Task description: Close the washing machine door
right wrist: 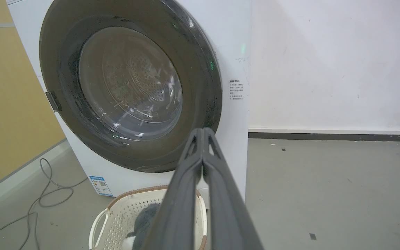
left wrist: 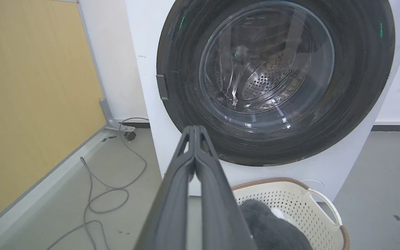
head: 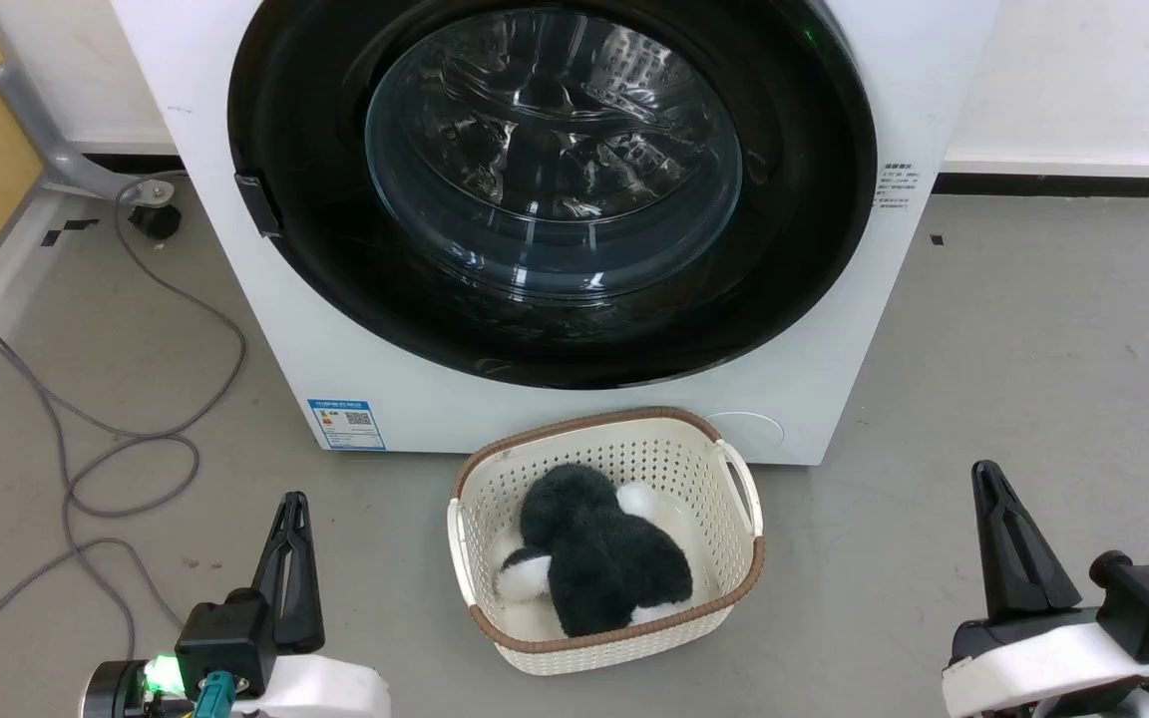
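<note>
Looking from the head, the washing machine door [head: 555, 189] stands ajar, its left side out from the washing machine [head: 834, 379]; a soft push on its rim should shut it. The left end effector [head: 293, 504] and right end effector [head: 983, 474] hang low, pinched closed, empty. The left wrist shows the door ajar too. The right wrist shows a blue sticker [right wrist: 100, 185] and side label [right wrist: 236, 90], too tiny to read.

Bright, even light; soft shadows. Glare streaks the door [head: 552, 189] glass. Wrist views bend at edges; near fingers [left wrist: 200, 194] blur.
</note>
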Motion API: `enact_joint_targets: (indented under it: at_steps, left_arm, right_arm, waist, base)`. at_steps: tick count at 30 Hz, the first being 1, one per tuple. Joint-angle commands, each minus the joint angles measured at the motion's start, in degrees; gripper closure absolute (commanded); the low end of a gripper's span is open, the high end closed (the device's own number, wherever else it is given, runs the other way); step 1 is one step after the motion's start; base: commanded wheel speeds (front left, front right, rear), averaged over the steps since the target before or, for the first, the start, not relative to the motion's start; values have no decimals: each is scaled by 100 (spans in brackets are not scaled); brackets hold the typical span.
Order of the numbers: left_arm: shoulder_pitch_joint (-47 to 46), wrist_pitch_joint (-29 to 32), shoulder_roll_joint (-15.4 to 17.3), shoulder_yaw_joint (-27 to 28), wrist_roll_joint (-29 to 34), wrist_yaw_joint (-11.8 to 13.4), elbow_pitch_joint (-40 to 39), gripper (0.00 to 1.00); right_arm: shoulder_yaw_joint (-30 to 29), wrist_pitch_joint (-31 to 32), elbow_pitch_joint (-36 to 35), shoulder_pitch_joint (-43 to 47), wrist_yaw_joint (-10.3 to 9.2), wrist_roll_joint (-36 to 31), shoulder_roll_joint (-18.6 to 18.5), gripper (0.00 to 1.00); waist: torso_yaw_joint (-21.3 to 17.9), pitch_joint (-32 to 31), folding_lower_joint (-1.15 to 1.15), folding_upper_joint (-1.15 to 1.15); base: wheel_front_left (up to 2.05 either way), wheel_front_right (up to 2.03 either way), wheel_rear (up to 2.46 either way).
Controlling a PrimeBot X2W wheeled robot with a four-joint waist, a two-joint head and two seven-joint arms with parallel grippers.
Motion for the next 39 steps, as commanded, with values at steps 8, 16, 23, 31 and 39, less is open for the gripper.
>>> enact_joint_targets:
  at_steps: [8,16,23,31,39]
  left_arm:
    - [-41,114,1,18,25,-56,-35,100]
    - [-55,220,0,29,33,-105,-49,100]
    - [-63,290,-1,36,39,-138,-58,100]
    - [-75,384,-1,45,46,-182,-71,100]
    - [-89,501,-2,57,55,-238,-87,100]
  right_arm:
    - [33,108,-74,26,-1,-100,7,100]
    - [58,214,-109,34,-2,-166,9,100]
    - [74,285,-132,39,-2,-210,11,100]
    - [96,379,-163,47,-2,-268,13,100]
    - [124,497,-202,56,-3,-341,15,100]
  waist:
    - [-5,-12,0,0]
    - [-11,-27,0,0]
    - [-15,-37,0,0]
    - [-20,-51,0,0]
    - [-27,-67,0,0]
  base:
    - [0,0,0]
    - [0,0,0]
    - [0,0,0]
    - [0,0,0]
    - [0,0,0]
